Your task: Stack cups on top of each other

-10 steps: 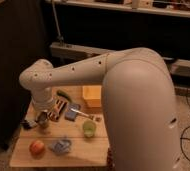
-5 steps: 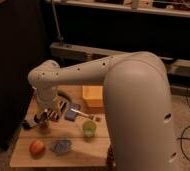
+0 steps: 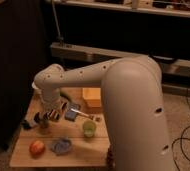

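Note:
A translucent light green cup (image 3: 89, 129) stands upright near the middle of the small wooden table (image 3: 88, 154). A dark metal cup (image 3: 43, 120) is at the table's left side. My gripper (image 3: 51, 112) hangs at the end of the big white arm (image 3: 133, 100), low over the table's left part. It is just above and to the right of the dark cup. The wrist hides what lies right beneath it.
A yellow-orange rectangular bin (image 3: 92, 97) sits at the table's back. A red apple (image 3: 36, 147) and a crumpled blue-grey thing (image 3: 62, 145) lie at the front left. A blue packet (image 3: 71, 114) is beside the gripper. Dark shelving stands behind.
The arm's bend and wrist have swung to the right and a little lower over the table's left side. The cups, bin and apple stay where they were.

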Controlling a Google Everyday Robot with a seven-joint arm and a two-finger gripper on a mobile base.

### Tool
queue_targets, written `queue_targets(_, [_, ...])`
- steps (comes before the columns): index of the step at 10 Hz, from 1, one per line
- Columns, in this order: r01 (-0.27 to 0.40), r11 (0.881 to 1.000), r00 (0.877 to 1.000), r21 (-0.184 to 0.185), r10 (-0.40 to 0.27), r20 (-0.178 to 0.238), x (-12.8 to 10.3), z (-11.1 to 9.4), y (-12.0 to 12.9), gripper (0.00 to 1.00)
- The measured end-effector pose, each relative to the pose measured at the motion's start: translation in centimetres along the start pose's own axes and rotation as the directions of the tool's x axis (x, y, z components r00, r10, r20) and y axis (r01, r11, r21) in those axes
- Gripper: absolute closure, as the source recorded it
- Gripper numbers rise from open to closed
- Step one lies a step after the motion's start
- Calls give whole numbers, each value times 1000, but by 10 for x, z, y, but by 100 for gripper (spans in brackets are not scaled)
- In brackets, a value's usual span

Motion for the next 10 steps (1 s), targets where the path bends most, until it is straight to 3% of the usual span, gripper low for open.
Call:
queue_targets(6, [14, 1000, 1000, -24, -15, -10, -14, 30, 0, 36])
queue_targets(7, [15, 1000, 1000, -24, -16, -12, -16, 34, 1, 40])
queue_targets(10, [21, 1000, 1000, -20, -21, -18, -15, 54, -4, 70])
